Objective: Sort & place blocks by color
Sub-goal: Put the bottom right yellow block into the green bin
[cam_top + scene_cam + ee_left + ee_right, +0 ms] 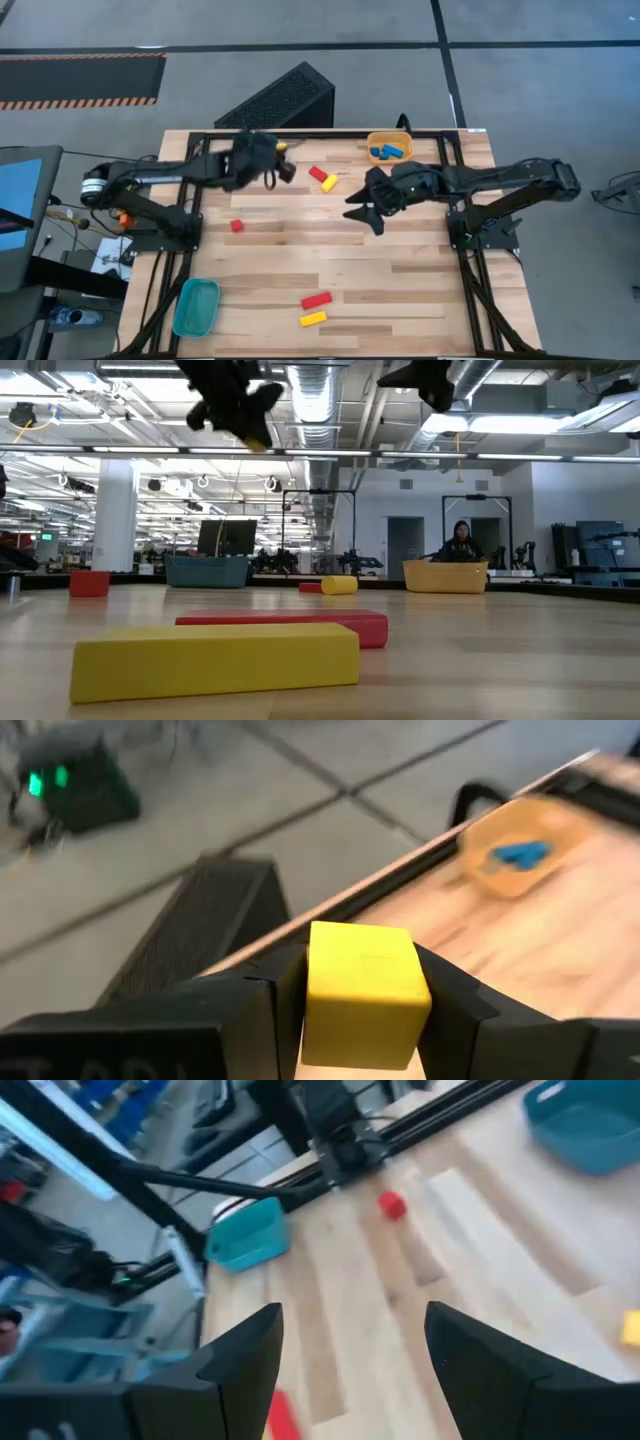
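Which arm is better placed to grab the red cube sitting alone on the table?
Right. The right gripper is open and empty. The left gripper is nearer the red cube but already holds a yellow cube.

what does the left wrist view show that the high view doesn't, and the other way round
Only the left wrist view shows the left gripper clamping a small yellow cube squarely between its dark fingers. Only the high view shows the open right gripper, the teal plastic bin, a red cube and the red and yellow bars. Both show the orange bin holding blue blocks.
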`<state>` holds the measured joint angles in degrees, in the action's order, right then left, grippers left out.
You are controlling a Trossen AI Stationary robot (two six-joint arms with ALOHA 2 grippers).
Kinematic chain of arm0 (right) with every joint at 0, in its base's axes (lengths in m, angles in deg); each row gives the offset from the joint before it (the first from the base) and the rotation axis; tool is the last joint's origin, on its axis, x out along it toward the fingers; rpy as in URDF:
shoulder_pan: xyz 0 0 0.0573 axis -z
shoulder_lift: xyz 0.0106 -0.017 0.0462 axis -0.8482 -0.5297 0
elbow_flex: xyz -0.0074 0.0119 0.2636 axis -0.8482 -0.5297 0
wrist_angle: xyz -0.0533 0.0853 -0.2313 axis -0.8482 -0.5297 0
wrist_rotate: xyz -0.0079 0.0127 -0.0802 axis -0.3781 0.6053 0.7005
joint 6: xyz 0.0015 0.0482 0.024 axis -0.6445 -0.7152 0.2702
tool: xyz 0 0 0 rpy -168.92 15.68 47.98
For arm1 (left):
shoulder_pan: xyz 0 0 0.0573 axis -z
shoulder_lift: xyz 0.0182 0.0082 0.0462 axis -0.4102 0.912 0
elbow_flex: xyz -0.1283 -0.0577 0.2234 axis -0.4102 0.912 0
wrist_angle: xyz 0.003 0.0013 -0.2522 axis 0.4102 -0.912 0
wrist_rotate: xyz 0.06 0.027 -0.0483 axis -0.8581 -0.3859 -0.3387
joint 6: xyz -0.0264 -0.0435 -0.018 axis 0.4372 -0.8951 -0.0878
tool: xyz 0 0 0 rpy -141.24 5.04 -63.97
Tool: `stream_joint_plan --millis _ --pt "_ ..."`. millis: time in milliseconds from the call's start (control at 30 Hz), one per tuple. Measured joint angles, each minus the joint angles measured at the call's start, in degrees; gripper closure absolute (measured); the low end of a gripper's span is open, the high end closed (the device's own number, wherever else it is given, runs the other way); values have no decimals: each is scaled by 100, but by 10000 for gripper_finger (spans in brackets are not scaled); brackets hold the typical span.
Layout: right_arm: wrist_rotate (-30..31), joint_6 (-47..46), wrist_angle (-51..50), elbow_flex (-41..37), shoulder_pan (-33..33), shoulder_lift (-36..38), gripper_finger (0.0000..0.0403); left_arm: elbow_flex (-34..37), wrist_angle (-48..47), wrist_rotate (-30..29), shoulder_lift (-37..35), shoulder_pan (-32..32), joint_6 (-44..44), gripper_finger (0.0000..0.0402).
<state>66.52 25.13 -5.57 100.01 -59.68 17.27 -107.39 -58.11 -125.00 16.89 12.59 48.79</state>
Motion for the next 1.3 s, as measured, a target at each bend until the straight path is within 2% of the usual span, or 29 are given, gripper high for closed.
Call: stream_joint_plan --millis 67,200,267,533,700,900,1067,1200,1300 --pt "397 213 54 2 94 -102 138 19 -225 365 111 -476 -11 276" --pt "1563 751 116 -16 296 -532 138 143 -293 980 402 -1312 127 275" --pt "1678 791 313 14 504 -834 138 160 -287 1310 549 -1714 118 275" --pt "683 488 274 -10 1287 -1762 138 167 -405 2198 1271 -2681 307 274" --pt "-187 359 1202 13 1720 -2111 138 163 -402 2802 1796 -3057 303 273" --pt "-189 377 1298 50 2138 -2656 138 164 -444 2935 2281 -3315 25 273" --pt "-170 697 1323 66 2211 -3147 138 161 -481 3011 2463 -3440 -111 269" --pt "-431 537 1293 66 2182 -3325 138 161 -664 3118 2482 -3541 2 241" --pt "-370 702 1300 76 2126 -3352 138 161 -785 3112 2482 -3646 81 210"
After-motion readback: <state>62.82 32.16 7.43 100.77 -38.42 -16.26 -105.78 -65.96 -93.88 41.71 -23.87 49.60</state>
